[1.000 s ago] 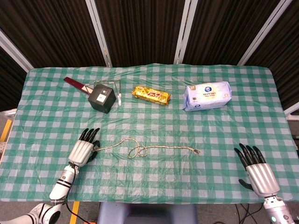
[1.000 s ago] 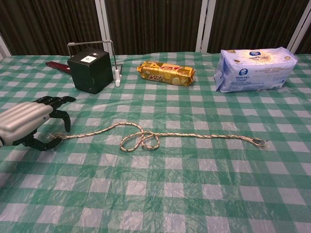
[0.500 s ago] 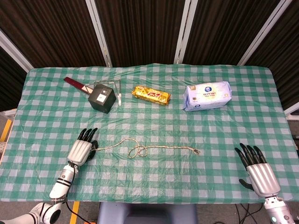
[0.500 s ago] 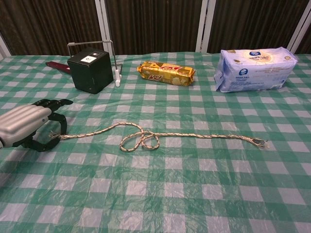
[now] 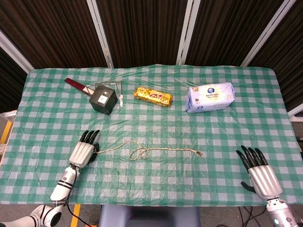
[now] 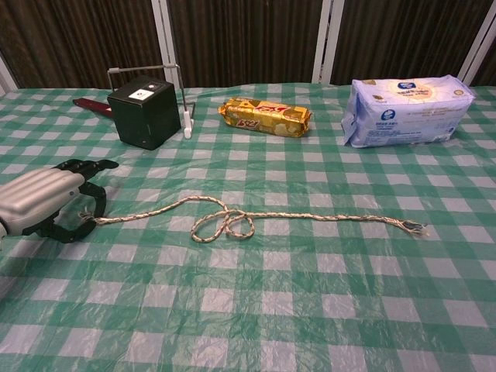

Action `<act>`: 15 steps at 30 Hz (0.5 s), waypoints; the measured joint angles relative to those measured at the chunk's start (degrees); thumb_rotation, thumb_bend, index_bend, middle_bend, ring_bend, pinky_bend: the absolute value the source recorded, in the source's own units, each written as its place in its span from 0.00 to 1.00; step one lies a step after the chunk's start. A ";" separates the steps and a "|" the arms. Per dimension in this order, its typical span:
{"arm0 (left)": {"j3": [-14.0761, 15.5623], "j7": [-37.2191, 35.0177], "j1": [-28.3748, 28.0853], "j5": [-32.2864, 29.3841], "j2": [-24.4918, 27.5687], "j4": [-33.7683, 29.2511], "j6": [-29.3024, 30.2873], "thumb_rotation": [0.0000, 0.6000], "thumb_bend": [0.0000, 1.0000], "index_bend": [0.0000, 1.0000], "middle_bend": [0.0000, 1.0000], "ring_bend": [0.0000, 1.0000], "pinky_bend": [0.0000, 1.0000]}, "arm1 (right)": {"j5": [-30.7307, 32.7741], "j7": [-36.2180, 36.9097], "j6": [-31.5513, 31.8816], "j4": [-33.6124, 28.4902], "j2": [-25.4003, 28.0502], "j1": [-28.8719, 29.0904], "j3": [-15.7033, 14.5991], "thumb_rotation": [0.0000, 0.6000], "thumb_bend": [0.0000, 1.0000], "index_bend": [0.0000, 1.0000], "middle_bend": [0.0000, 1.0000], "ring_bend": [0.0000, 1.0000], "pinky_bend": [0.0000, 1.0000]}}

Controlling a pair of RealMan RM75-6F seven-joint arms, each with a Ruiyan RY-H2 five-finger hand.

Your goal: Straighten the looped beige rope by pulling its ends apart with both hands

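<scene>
The beige rope [image 5: 161,151] [image 6: 310,216] lies across the green checked cloth, with a small double loop [image 5: 138,153] [image 6: 223,225] left of its middle. My left hand [image 5: 83,152] [image 6: 48,203] sits at the rope's left end, fingers curled down over it and the thumb underneath; it pinches that end [image 6: 94,220]. The frayed right end [image 5: 200,153] [image 6: 416,228] lies free. My right hand [image 5: 261,174] hovers near the table's front right corner, fingers spread and empty, well to the right of that end. The chest view does not show it.
At the back stand a black box [image 5: 103,99] [image 6: 144,111] with a wire frame, a dark red strip [image 5: 75,83], a gold biscuit pack [image 5: 153,96] [image 6: 266,116] and a blue-white tissue pack [image 5: 209,97] [image 6: 407,110]. The table's front edge runs just below both hands.
My left hand has drawn slightly left and its fingers have curled lower over the rope's left end. The rope and its loop lie as before. The right hand has barely shifted.
</scene>
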 measured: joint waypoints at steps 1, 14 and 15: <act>0.08 -0.12 0.07 0.16 0.14 -0.20 0.40 1.00 0.41 0.60 0.00 0.00 0.00 | 0.03 -0.03 -0.42 0.10 -0.23 0.25 0.05 1.00 0.19 0.00 0.00 0.00 0.00; 1.17 -0.43 0.22 1.24 2.59 -3.68 1.88 1.00 0.41 0.61 0.00 0.00 0.00 | 0.66 -3.57 -12.11 -3.09 -2.73 10.59 4.44 1.00 0.23 0.26 0.00 0.00 0.00; 1.14 -0.28 0.21 1.15 2.72 -3.82 1.85 1.00 0.41 0.61 0.00 0.00 0.00 | 1.22 -4.43 -13.23 -3.34 -3.49 11.73 5.24 1.00 0.26 0.32 0.00 0.00 0.00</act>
